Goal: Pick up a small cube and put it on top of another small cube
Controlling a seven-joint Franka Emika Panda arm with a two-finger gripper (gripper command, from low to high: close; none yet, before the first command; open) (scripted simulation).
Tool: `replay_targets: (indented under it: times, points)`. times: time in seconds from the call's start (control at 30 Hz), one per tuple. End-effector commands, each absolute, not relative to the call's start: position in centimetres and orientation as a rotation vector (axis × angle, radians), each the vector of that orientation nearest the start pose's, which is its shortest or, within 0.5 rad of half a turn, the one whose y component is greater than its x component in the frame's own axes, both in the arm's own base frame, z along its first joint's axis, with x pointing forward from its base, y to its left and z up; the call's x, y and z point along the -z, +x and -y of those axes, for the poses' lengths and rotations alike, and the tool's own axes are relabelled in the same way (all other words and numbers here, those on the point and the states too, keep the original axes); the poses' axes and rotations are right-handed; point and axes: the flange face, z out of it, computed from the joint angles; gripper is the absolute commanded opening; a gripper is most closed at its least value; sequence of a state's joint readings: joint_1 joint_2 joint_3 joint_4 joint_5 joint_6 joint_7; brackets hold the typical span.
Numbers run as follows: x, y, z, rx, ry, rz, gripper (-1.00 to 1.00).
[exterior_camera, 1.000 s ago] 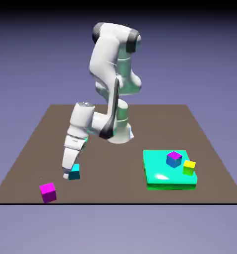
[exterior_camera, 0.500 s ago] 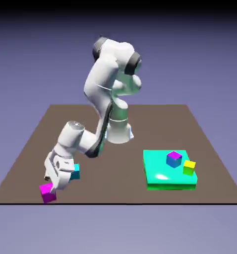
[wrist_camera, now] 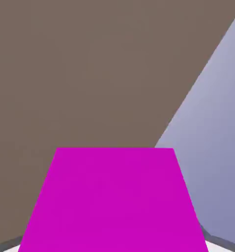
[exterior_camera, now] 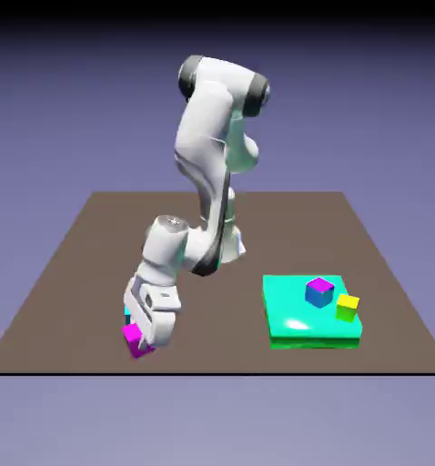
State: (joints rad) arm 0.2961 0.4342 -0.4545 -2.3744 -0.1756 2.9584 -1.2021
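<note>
The magenta small cube [exterior_camera: 131,337] is caught between the fingers of my gripper [exterior_camera: 138,344], near the table's front edge at the exterior view's left. The gripper is shut on it, and the white hand tilts down over it. In the hand view the same cube [wrist_camera: 112,202] fills the lower middle, with only slivers of the grey fingertips [wrist_camera: 219,241] showing at the bottom corners. Just behind the hand, a thin strip of the teal cube [exterior_camera: 127,315] peeks out; the rest of it is hidden.
A flat bright green slab [exterior_camera: 294,323] lies at the exterior view's right, carrying a blue cube with a magenta top [exterior_camera: 319,291] and a yellow cube [exterior_camera: 348,307]. The brown table [exterior_camera: 66,264] ends close in front of the gripper.
The hand went down to the magenta cube near the front left, shut on it, and has now carried it a short way toward the exterior view's right, in front of the teal cube.
</note>
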Motion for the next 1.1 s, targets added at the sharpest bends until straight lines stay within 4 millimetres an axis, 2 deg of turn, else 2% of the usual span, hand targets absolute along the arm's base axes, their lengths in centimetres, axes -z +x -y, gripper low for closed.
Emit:
replay_targets:
  times: [0.0, 0.13, 0.27, 0.43, 0.57, 0.73, 0.77, 0.8, 0.93, 0.97, 1.0, 1.07]
  points:
    - [-17.9, 51.5, 5.7, -0.008, -2.742, 2.027, -1.00]
    - [-19.3, 50.7, -3.2, -0.027, -2.666, 2.024, -1.00]
    - [-21.3, 48.6, -11.4, -0.071, -2.620, 2.054, -1.00]
    - [-24.4, 44.2, -20.2, -0.128, -2.614, 2.131, -1.00]
    - [-27.0, 39.7, -25.9, -0.146, -2.654, 2.216, -1.00]
    - [-30.1, 33.3, -31.3, -0.094, -2.762, 2.336, -1.00]
    - [-30.5, 32.5, -31.8, -0.078, -2.781, 2.351, -1.00]
    - [-30.5, 32.5, -31.8, -0.078, -2.781, 2.351, -1.00]
    - [-24.1, 33.9, -29.9, -0.078, -2.781, 2.351, -1.00]
    - [-24.1, 33.9, -29.9, -0.078, -2.781, 2.351, 1.00]
    - [-24.1, 33.9, -29.9, -0.078, -2.781, 2.351, 1.00]
    - [-27.4, 33.3, -30.9, -0.076, -2.786, 2.350, 1.00]
